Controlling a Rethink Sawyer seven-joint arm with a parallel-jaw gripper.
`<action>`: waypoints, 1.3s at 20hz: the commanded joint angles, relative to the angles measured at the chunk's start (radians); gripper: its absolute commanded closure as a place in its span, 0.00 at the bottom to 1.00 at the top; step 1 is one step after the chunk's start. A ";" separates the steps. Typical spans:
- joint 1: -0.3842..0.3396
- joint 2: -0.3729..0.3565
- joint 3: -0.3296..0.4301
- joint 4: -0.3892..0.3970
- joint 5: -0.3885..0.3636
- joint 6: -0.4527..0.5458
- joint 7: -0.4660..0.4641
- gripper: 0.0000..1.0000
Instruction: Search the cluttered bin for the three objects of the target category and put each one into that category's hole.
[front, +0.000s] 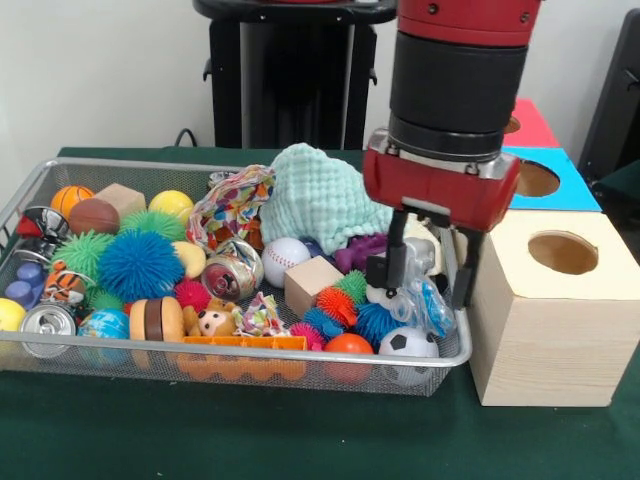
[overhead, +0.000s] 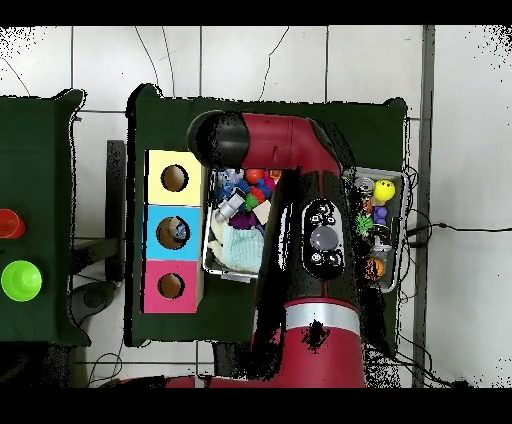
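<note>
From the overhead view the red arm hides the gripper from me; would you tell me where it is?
Observer: The gripper is above the silver wire-mesh bin, at the end nearest the pale wooden boxes.
Operator: Thank you. Is it open?
Observer: Yes, open; its fingers appear either side of a clear wrinkled plastic lump.
Operator: What lies next to it?
Observer: A mint-green knitted cloth is heaped just behind it, toward the robot.
</note>
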 joint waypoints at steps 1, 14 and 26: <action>-0.011 0.033 0.120 0.126 -0.067 -0.034 -0.154 0.00; -0.051 0.046 0.207 0.131 -0.140 0.000 -0.240 0.00; -0.094 0.092 0.243 0.119 -0.220 -0.035 -0.238 0.00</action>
